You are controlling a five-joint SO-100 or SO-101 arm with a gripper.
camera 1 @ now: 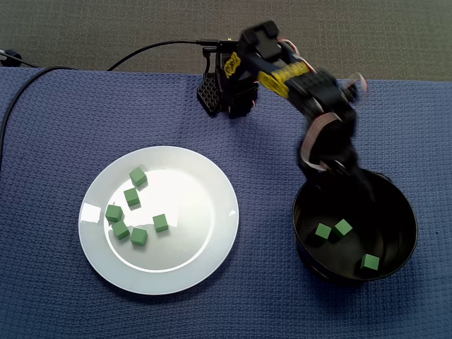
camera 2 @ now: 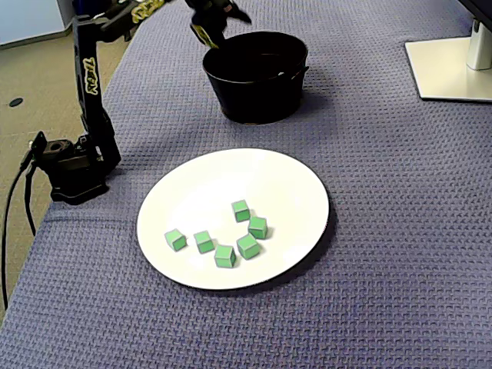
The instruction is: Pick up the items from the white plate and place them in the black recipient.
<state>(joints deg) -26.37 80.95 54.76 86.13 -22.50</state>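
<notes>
Green cubes, six small ones [camera 1: 139, 236], lie loose on a round white plate [camera 1: 212, 169] that sits on a blue waffle-textured cloth [camera 1: 56, 296]. In a fixed view from above they cluster on the plate's left half, each apart from the others or only just beside one. Right of the plate, well apart from it, stands a round black plastic container [camera 1: 406, 212], and three more green cubes [camera 1: 343, 227] rest on its floor: two close together and one nearer the lower right wall. A black and yellow robot arm [camera 1: 282, 74] reaches from its base at the cloth's far edge toward the container, and its gripper [camera 1: 328, 167] hangs over the container's upper left rim. The gripper is smeared by motion blur, and though its fingers stand open, I cannot tell how wide. In a fixed view from the side, a flat pale monitor stand base [camera 2: 453, 69] rests on the cloth to the right of the container.
</notes>
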